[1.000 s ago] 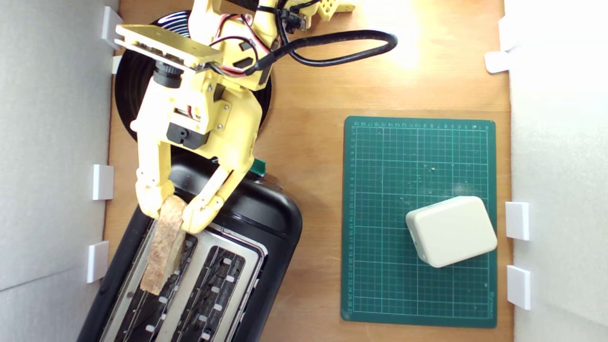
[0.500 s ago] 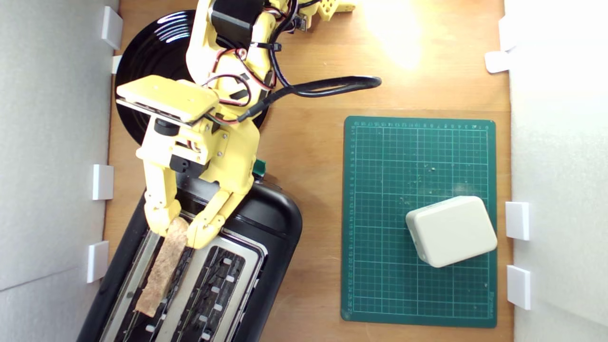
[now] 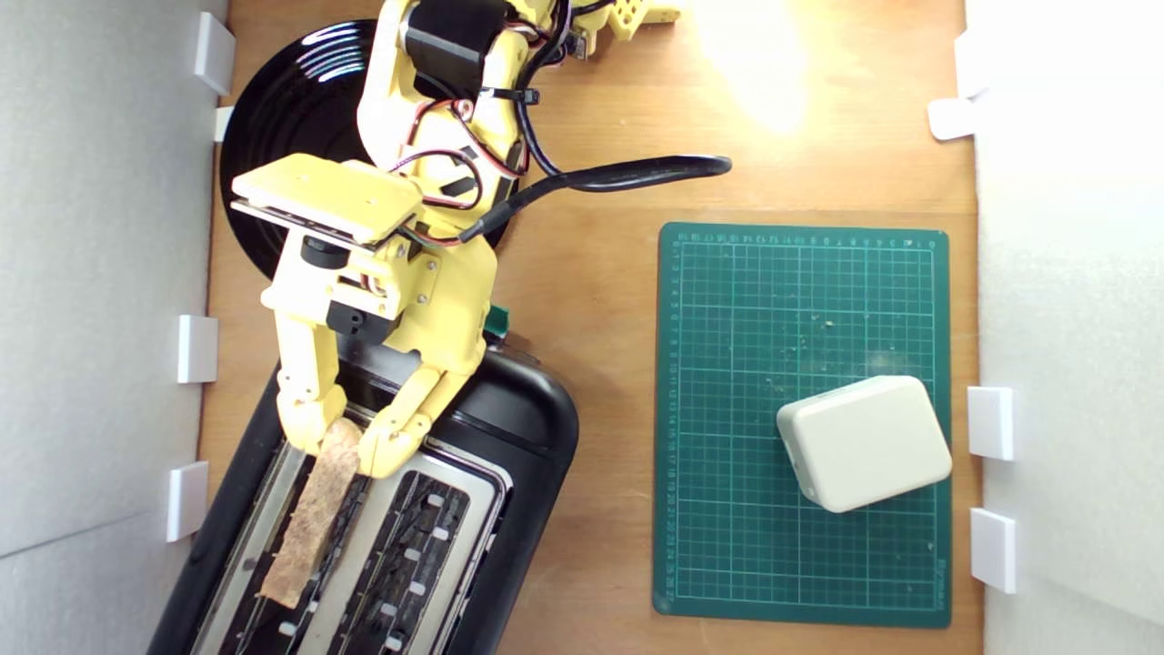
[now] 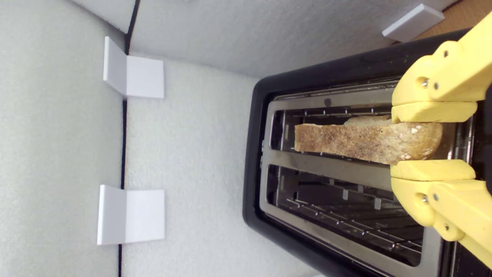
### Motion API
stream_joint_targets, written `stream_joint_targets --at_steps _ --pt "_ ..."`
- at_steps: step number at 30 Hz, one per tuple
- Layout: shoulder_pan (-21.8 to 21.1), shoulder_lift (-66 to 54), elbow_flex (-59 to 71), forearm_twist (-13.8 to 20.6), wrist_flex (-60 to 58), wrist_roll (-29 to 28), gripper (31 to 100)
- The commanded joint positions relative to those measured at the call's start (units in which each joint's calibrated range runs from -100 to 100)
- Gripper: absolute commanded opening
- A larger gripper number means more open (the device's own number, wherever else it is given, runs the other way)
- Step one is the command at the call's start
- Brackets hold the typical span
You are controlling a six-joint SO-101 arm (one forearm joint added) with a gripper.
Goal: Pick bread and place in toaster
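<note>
In the exterior view, I am reaching over the toaster (image 3: 382, 509), which is sitting at the lower part of that view's left. My gripper (image 3: 341, 446) is pinching one end of the bread (image 3: 314, 514), a finger on each side of the crust. The slice is lying along the slot nearer the exterior view's left, edge-up and lined up with it, its far end pointing away from me. The other slot is standing empty. Behind my arm the plate (image 3: 273, 155) is showing bare where I can see it, so I am judging the pick-up as done. The box (image 3: 864, 443) is resting on the mat (image 3: 727, 409), well apart from all this.

In the wrist view, I am seeing the bread (image 4: 365, 140) between my fingertips (image 4: 432, 111), clamped at its near end by the gripper (image 4: 432, 140). The slice is sitting in the mouth of one toaster (image 4: 269, 161) slot, its lower edge below the metal rim, but much of it is standing proud. How deep it is reaching I cannot tell.

So I am judging the task as nearly finished: what is left is letting go, so the slice drops in fully, and lifting clear.
</note>
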Motion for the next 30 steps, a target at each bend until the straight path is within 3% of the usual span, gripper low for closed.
stream_joint_targets --at_steps 1,8,15,22,30 --pt "0.1 -2.6 0.2 0.3 0.1 -0.1 56.8" --pt "0.3 -3.8 0.1 -3.6 0.2 1.2 56.8" --pt "0.8 -3.8 0.1 -3.7 0.2 1.7 57.0" --pt "0.9 -3.7 0.2 -3.7 0.3 1.7 69.3" --pt "0.1 -3.7 0.2 -3.8 0.3 1.5 70.4"
